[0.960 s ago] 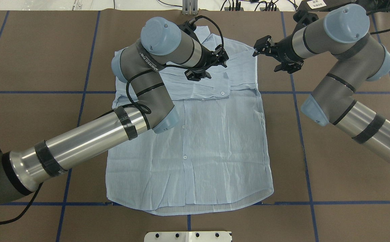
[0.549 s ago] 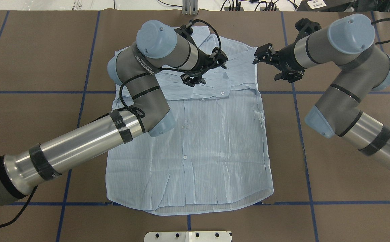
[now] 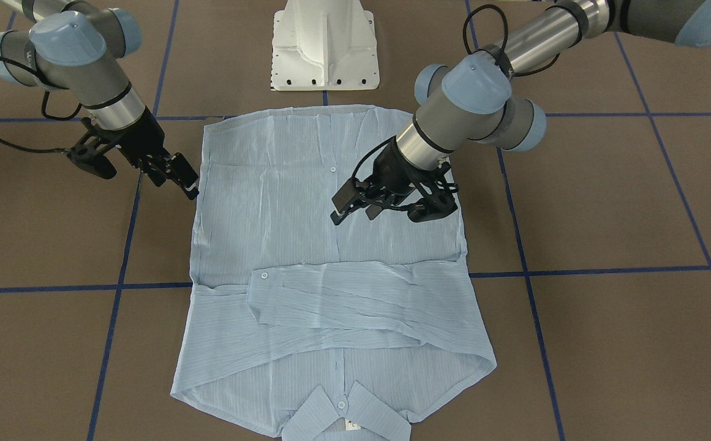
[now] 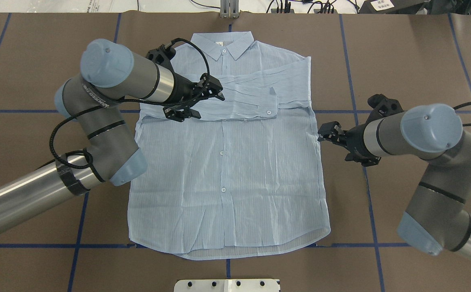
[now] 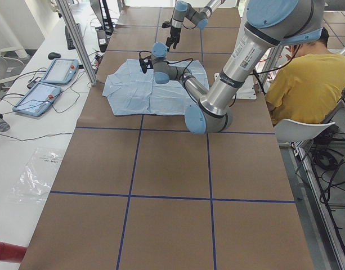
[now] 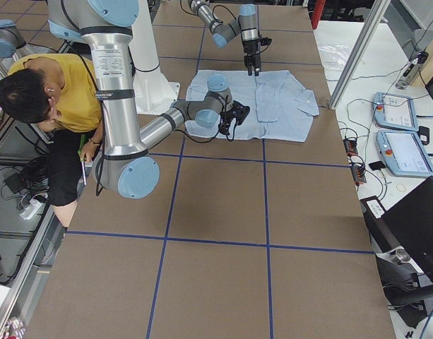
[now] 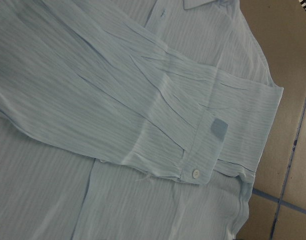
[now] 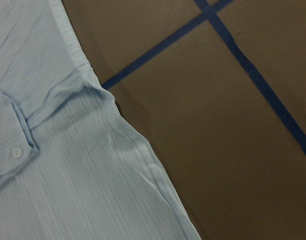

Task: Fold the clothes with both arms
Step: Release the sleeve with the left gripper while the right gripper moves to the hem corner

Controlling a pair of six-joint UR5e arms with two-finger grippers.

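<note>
Shirt (image 4: 239,170): pale blue, thin, crinkled, finely striped; flat on the brown surface (image 4: 401,61), sleeves (image 4: 251,101) folded across.
Left pincer (image 4: 219,91): spread, above the shirt.
Right pincer (image 4: 320,136): beside the shirt's edge; spread too.

My table (image 4: 422,61): brown covering, blue tape grid (image 4: 340,111). On it shirt (image 4: 239,170), flat, buttoned front up, sleeves (image 4: 251,101) folded across chest.
</note>
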